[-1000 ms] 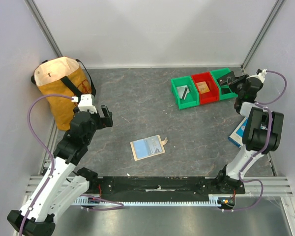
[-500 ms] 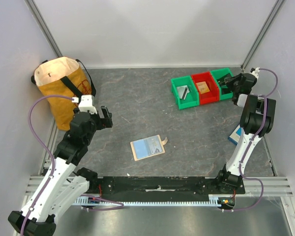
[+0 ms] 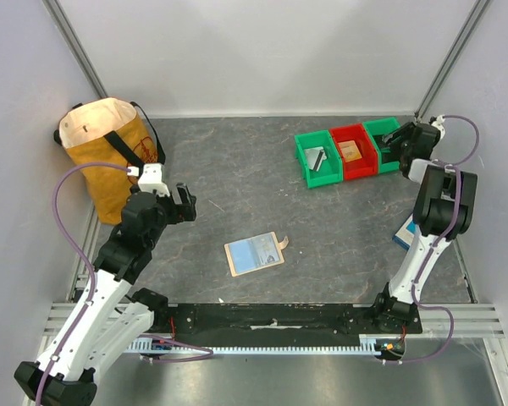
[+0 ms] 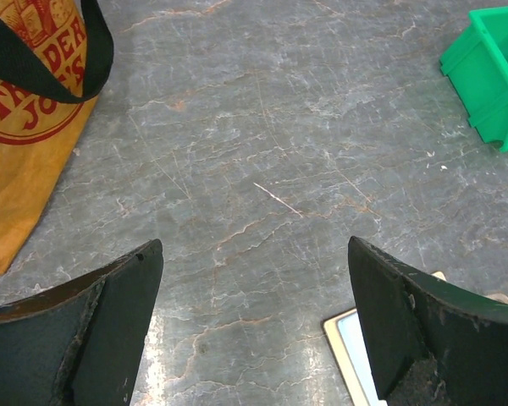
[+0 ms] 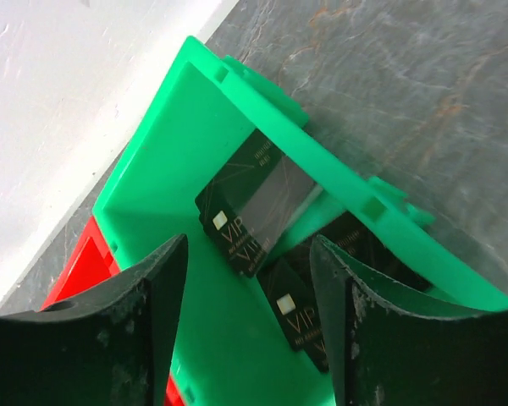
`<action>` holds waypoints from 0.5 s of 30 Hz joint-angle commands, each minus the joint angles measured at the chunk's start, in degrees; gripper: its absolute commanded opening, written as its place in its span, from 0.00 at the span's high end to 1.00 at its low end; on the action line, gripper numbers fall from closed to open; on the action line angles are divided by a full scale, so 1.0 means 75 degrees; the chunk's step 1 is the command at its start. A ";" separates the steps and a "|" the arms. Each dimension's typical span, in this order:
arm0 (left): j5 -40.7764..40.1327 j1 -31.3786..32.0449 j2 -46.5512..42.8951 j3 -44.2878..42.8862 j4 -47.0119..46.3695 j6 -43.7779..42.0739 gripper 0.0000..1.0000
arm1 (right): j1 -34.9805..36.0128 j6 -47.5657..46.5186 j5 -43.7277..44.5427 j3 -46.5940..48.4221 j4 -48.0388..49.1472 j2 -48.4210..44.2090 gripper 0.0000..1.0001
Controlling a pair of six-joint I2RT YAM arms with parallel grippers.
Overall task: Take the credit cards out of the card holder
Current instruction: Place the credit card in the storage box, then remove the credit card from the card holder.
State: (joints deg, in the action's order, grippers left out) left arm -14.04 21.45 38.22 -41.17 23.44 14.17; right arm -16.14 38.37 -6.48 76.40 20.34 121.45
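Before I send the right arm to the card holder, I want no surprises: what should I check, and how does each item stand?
1. Right gripper open: ok.
2. Black card lies inside the green bin, not gripped: ok.
3. Card holder lies flat in mid-table with nothing on it: ok.
4. Cards left inside the card holder: cannot tell.
5. Left gripper open and holding nothing: ok.
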 commanded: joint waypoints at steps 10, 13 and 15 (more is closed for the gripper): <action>0.1484 -0.0060 0.0247 -0.0054 -0.0395 0.0242 0.07 | 0.0990 -0.1681 0.0502 -0.1536 -0.1422 -0.3768 0.30; 0.1837 -0.0048 0.0424 -0.0066 -0.0418 0.0582 0.08 | 0.1763 -0.1974 0.0291 -0.2052 -0.1656 -0.4542 0.30; 0.2235 -0.0036 0.0541 -0.0054 -0.0442 0.0746 0.08 | 0.2441 -0.2092 0.0185 -0.2403 -0.1786 -0.5046 0.30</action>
State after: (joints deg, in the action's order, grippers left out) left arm -3.79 21.45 41.23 -41.17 22.59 15.84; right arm -5.17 27.31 -2.33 62.87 10.63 90.06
